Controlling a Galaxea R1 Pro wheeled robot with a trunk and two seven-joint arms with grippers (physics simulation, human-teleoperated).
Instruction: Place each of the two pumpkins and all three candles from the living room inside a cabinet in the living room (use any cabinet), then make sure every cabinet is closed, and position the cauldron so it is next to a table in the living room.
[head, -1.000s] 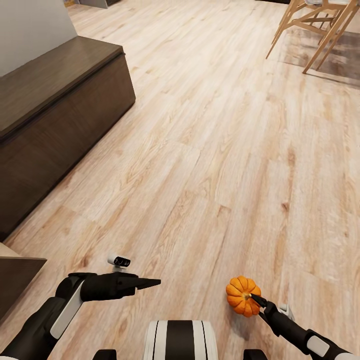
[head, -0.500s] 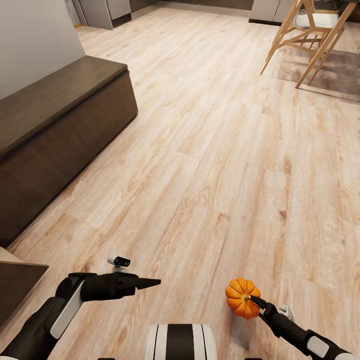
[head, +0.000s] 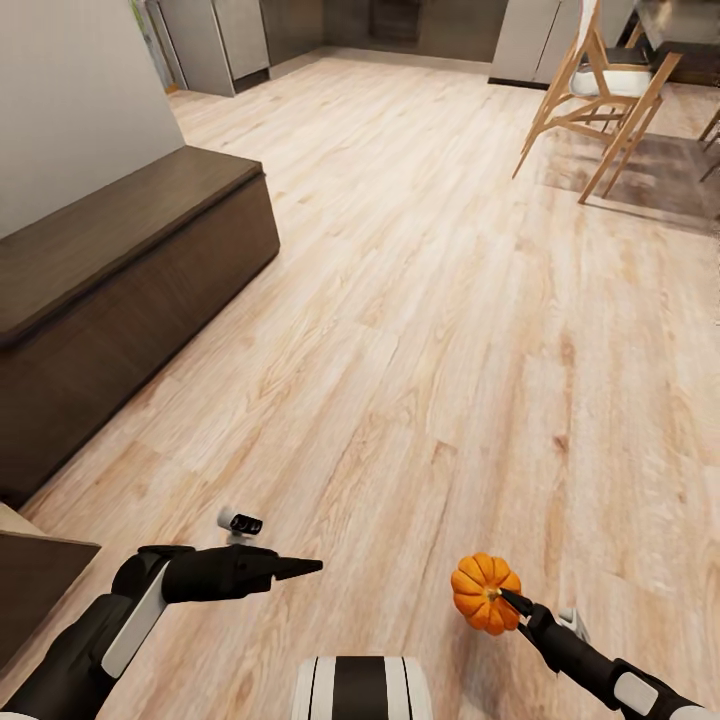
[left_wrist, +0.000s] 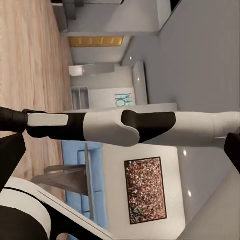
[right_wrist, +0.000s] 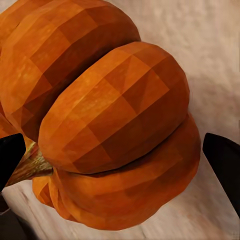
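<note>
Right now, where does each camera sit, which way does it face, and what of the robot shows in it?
Head view: on the head, looking forward and down over the floor and cabinet; both arms, left tool, right tool shut on the pumpkin.
Left wrist view: on the left arm, facing across the room toward a wall picture; the robot's other arm crosses it.
Right wrist view: on the right arm, close on the pumpkin; dark fingertips.
Shared: head and right wrist both show the pumpkin.

Pale wood-plank floor (head: 420, 300) throughout. Grey wall (head: 70, 90) at left. Light wooden chair (head: 600, 90) with white seat stands far right, on the wood floor (head: 650, 170). Grey kitchen units (head: 210, 40) line the far end.
</note>
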